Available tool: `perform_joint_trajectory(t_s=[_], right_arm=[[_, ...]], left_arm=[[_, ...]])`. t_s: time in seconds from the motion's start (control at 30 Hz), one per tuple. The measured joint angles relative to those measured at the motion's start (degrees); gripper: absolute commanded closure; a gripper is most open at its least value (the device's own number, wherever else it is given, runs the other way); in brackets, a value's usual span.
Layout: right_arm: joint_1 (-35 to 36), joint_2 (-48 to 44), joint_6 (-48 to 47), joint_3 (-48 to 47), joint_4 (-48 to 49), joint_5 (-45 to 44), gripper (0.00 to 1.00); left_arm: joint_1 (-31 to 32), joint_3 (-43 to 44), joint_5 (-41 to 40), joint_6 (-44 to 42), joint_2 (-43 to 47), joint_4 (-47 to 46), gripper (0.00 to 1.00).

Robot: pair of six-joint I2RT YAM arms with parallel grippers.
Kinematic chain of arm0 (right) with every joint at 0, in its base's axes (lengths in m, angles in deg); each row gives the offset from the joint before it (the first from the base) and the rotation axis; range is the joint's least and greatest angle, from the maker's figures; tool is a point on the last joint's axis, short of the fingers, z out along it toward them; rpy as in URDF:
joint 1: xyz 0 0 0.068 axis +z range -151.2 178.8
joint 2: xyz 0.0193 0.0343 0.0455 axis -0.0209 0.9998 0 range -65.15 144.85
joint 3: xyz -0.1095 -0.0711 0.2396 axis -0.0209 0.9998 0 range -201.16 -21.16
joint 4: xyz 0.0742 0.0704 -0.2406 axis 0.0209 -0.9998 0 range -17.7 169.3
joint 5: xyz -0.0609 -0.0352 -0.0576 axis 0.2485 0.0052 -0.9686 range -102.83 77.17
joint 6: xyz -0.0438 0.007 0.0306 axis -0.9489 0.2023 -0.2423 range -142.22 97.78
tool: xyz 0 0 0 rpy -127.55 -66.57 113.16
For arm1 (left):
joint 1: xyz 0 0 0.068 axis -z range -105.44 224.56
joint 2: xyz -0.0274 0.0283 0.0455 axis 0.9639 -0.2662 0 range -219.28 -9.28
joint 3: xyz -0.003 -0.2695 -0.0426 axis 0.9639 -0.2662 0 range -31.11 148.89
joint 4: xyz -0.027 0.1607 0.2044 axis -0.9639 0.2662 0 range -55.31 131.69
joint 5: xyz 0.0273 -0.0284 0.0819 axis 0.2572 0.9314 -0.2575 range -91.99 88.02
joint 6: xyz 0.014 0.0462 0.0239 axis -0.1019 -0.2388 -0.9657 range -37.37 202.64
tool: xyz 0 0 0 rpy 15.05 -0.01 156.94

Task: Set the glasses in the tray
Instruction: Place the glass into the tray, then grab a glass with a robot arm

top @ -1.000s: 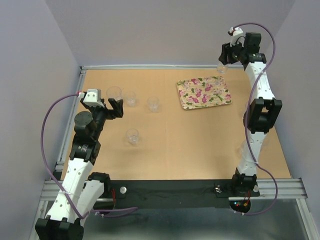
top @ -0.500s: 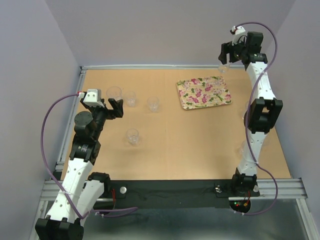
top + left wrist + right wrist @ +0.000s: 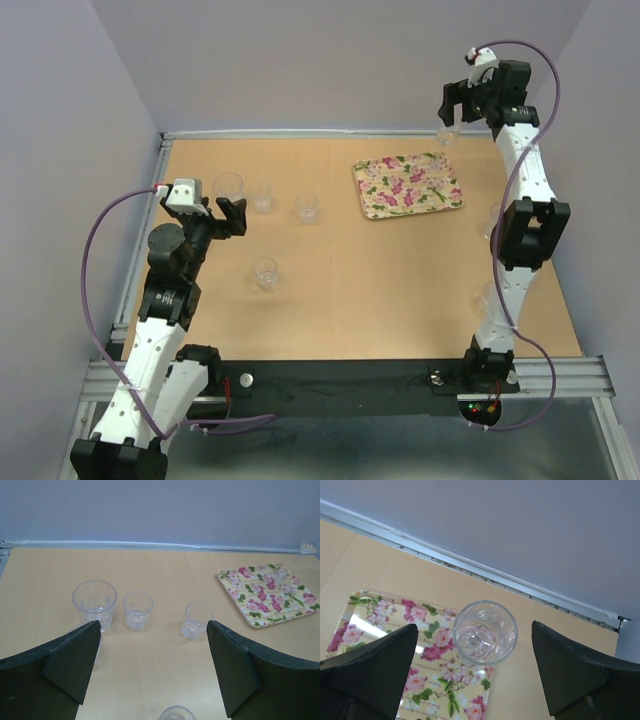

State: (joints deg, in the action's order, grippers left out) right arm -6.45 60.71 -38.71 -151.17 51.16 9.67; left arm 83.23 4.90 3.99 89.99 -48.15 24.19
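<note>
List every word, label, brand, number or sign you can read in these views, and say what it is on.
None can be read in any view.
The tray carries only printed flowers and leaves, no lettering.
The glasses are clear and unmarked.
The left claw and right claw are plain dark, with no label.
Any marking on the arms in the top view is too small to tell.
</note>
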Motion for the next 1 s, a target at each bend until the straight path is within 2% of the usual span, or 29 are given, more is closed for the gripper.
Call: perform_joint_trajectory(t_s=[0.33, 0.5, 0.77, 1.0], right_arm=[[0.0, -11.7, -0.1, 8.7, 1.7, -1.9, 0.0], [0.0, -19.1, -0.4, 16.5, 2.6, -1.1, 0.0], [0.0, -39.1, -3.3, 40.9, 3.1, 8.4, 0.0], [0.0, -53.2, -5.1, 58.3, 3.5, 16.7, 0.0]], left_arm=[[0.0, 0.0, 0.5, 0.0, 0.6, 0.0, 0.02], [0.0, 0.0, 0.5, 0.0, 1.5, -0.1, 0.02], [0.0, 0.0, 0.8, 0.0, 1.9, -0.4, 0.02], [0.0, 0.0, 0.8, 0.0, 1.7, -0.4, 0.02]])
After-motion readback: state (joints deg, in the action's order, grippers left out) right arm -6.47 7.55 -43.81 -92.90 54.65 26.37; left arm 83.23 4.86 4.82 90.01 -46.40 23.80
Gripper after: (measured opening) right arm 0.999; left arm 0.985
